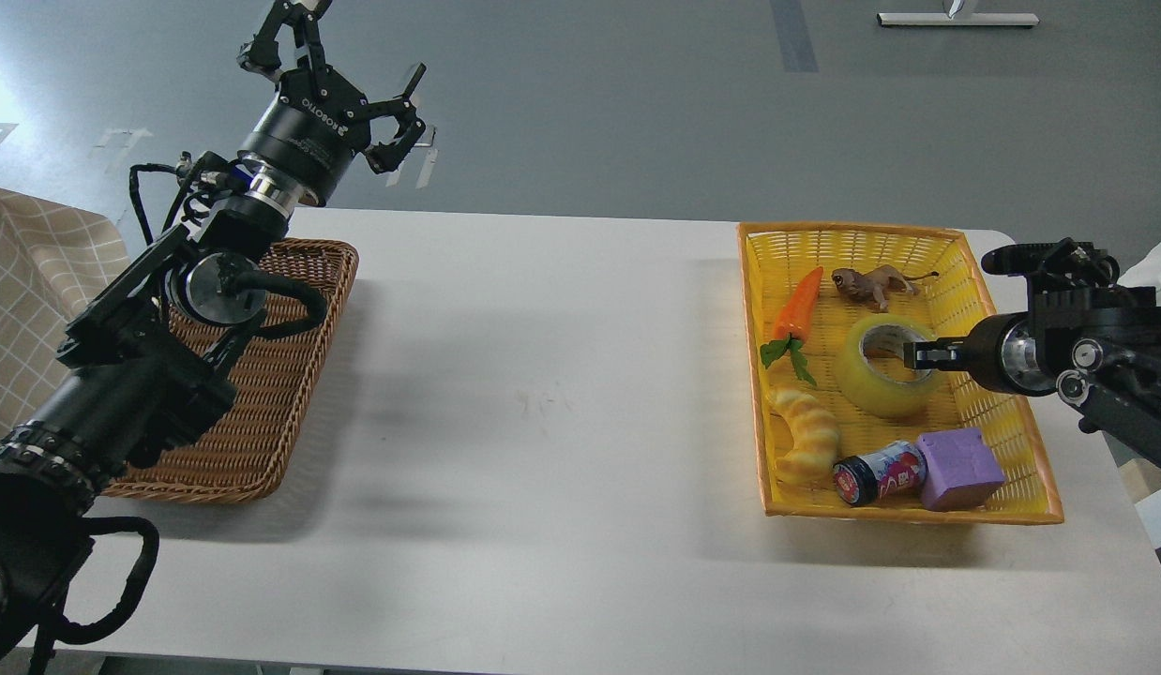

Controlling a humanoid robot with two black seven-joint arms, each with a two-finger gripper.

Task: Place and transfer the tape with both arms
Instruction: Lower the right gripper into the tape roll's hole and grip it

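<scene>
The tape point(876, 384), a wide translucent yellow roll with a pale core, lies flat in the yellow basket point(918, 514) at the right. My right gripper point(918, 355) comes in from the right, level with the roll's top. Its dark fingertips sit over the roll's right rim at the core hole. It is seen side-on, so I cannot tell whether the fingers are apart or closed on the rim. My left gripper point(355, 70) is open and empty. It is raised high above the far end of the brown wicker basket point(262, 412) at the left.
The yellow basket also holds a toy carrot point(798, 305), a small lion figure point(871, 284), a yellow twisted bread toy point(806, 433), a small can point(879, 474) and a purple block point(958, 467). A checked cloth point(27, 300) lies at the far left.
</scene>
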